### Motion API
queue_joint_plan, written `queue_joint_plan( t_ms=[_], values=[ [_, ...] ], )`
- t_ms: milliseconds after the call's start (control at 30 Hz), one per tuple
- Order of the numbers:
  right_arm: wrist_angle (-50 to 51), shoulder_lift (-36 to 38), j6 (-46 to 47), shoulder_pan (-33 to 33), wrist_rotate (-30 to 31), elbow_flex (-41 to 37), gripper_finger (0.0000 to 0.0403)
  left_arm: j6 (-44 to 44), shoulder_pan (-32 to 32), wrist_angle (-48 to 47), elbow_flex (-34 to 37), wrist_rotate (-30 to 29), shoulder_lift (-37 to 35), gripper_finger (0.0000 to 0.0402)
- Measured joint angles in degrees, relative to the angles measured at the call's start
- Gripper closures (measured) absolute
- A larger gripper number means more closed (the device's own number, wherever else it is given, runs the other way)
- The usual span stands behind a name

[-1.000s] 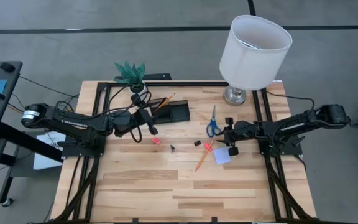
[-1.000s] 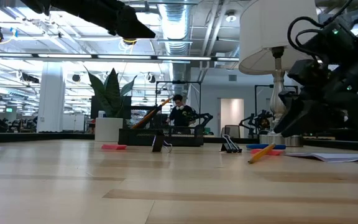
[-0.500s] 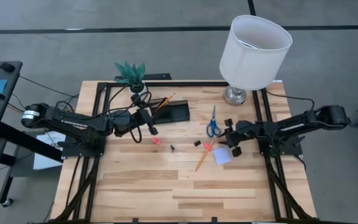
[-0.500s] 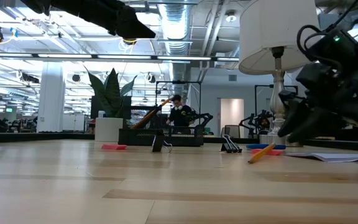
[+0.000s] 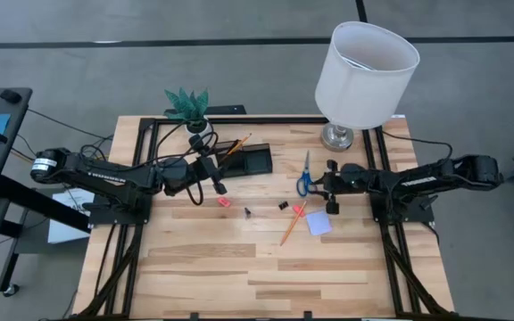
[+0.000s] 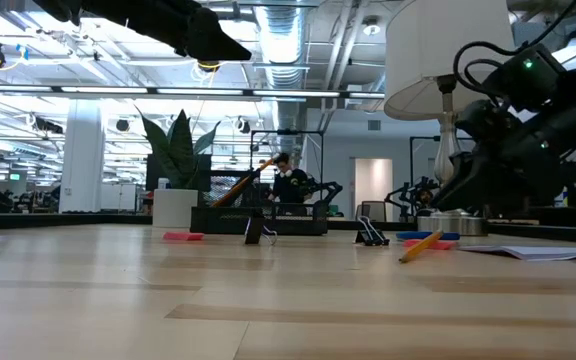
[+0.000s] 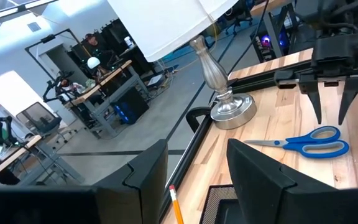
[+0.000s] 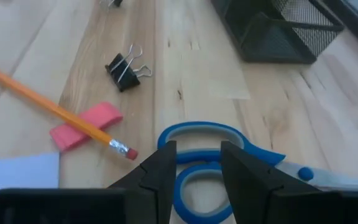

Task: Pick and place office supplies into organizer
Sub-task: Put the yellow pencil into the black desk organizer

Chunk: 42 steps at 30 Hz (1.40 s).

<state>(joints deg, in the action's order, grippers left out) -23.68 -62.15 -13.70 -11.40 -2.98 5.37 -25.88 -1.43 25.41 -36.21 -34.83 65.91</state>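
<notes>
My right gripper [image 5: 331,187] [image 8: 197,171] is open, its fingers standing just over the blue handles of the scissors [image 5: 304,176] [image 8: 216,162], which lie flat on the table. I cannot see it touch them. An orange pencil [image 5: 291,223] lies across a pink eraser [image 8: 86,127], beside a black clip [image 5: 284,205] and the pale blue note pad [image 5: 319,223]. My left gripper [image 5: 219,185] [image 7: 197,180] is open and empty above the table by the black organizer [image 5: 252,160], which holds another pencil [image 5: 235,145].
A white-shaded lamp [image 5: 364,62] stands at the far right, its base close to the scissors' tips. A potted plant [image 5: 187,105] stands at the far left behind the organizer. A second pink eraser [image 5: 224,201] and a tiny clip [image 5: 247,212] lie mid-table.
My right gripper has moved from over the note pad toward the table's far edge, to the scissors' handles, staying open. Nothing on the table has shifted.
</notes>
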Motion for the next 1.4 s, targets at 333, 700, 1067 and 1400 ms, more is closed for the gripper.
queue_joint_plan(
  t_ms=[333, 700, 1067, 1400],
  values=[
    [-1.4, 0.0, -4.5, 0.0, 1.5, 0.0, 0.0285, -0.6, 0.0, 0.0, 0.0, 0.0, 0.0, 0.0242],
    [0.1, 0.0, -22.6, -14.4, -27.1, 0.0, 0.0285, 0.0, 0.0, 0.0, 0.0, 0.0, 0.0, 0.0242],
    [3.5, 0.0, -34.9, -38.4, -62.8, 0.0, 0.0285, 0.0, 0.0, 0.1, 0.0, 0.0, 0.0, 0.0242],
    [3.5, -5.2, -34.5, -38.5, -66.1, 0.0, 0.0285, 0.0, 0.0, 0.2, 0.0, 0.0, 0.0, 0.0242]
  ],
)
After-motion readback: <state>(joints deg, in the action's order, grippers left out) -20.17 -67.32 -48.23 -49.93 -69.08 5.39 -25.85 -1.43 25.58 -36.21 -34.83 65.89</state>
